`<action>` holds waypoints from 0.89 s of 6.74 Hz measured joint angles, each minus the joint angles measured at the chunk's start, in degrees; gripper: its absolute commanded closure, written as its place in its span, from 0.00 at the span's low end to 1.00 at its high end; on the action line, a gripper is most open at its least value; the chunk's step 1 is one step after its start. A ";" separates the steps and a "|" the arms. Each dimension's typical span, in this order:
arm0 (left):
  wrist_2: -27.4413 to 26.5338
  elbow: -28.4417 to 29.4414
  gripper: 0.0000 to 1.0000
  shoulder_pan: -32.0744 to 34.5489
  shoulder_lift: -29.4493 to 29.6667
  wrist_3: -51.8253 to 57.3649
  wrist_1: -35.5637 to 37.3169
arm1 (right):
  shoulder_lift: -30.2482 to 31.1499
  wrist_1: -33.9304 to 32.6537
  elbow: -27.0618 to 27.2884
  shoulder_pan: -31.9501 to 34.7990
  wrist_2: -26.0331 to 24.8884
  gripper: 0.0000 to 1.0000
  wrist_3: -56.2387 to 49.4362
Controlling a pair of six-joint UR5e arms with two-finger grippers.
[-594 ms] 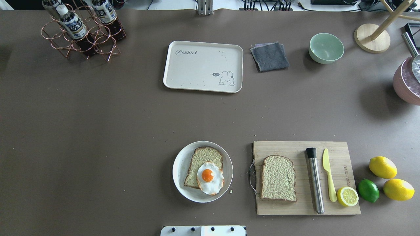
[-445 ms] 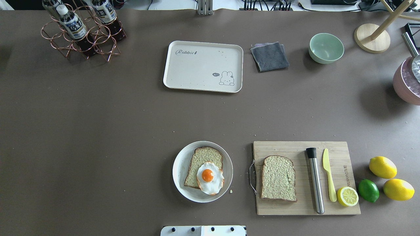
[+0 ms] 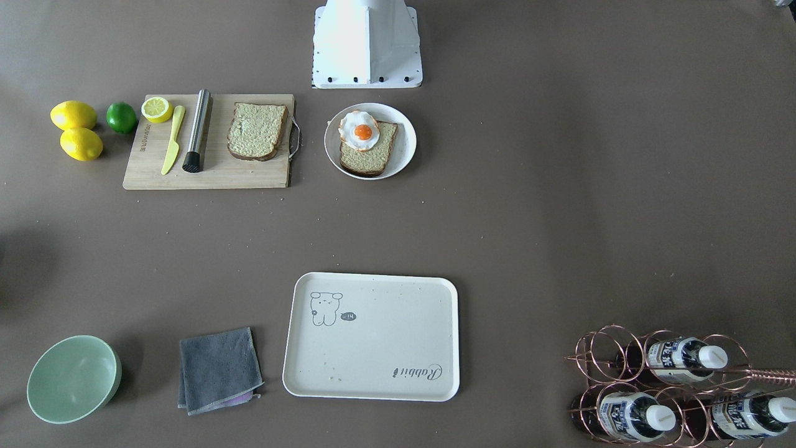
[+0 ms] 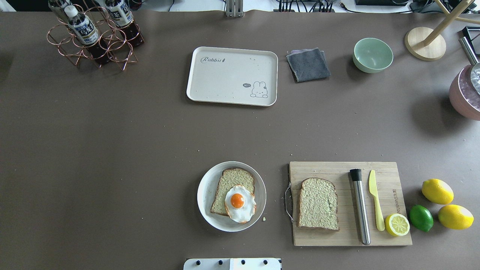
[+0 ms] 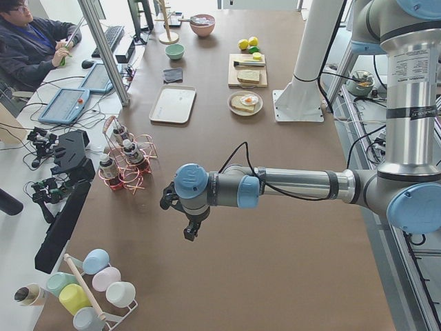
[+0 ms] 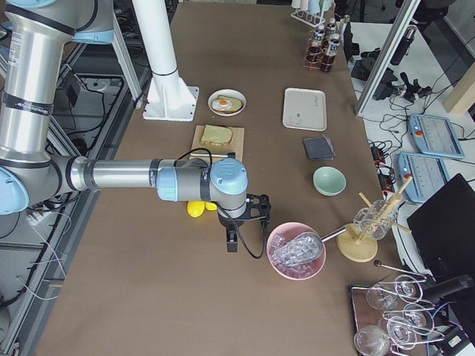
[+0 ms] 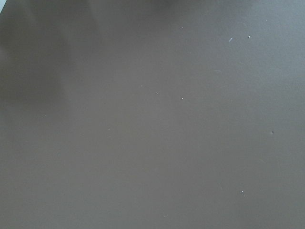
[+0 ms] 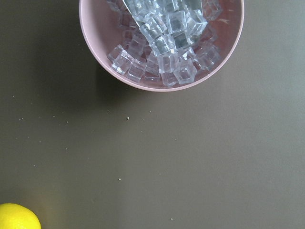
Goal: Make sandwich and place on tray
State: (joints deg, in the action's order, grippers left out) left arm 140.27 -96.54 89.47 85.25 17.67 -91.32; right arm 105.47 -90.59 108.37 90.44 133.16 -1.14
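One bread slice (image 4: 230,183) lies on a round white plate (image 4: 203,195) with the fried egg (image 4: 240,203) on its near corner. A second bread slice (image 4: 318,203) lies on the wooden cutting board (image 4: 330,168). The cream tray (image 4: 225,82) sits empty further back; it also shows in the front-facing view (image 3: 379,348). My left gripper (image 5: 191,231) hangs over bare table far to the left, my right gripper (image 6: 231,243) far to the right beside a pink bowl of ice (image 6: 297,251). Both show in the side views, but I cannot tell whether they are open or shut.
On the board lie a steel rod (image 4: 360,206), a yellow knife (image 4: 375,198) and a lemon half (image 4: 397,224). Two lemons (image 4: 437,191) and a lime (image 4: 420,217) lie to its right. A grey cloth (image 4: 308,64), a green bowl (image 4: 372,55) and a bottle rack (image 4: 93,37) stand at the back.
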 measured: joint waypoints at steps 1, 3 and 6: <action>0.09 -0.10 0.03 0.00 0.00 -0.02 0.04 | 0.00 -0.01 0.06 0.00 0.05 0.00 0.02; 0.38 -0.54 0.03 -0.06 0.12 0.10 0.06 | -0.12 0.28 0.32 -0.03 0.85 0.00 0.27; 0.46 -1.34 0.03 -0.11 1.67 0.20 -1.77 | 0.10 3.29 0.29 -0.08 1.62 0.00 -0.07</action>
State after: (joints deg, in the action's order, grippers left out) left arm 140.74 -97.87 89.36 86.92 17.86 -93.09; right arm 105.57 -87.30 108.66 90.36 134.78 -1.21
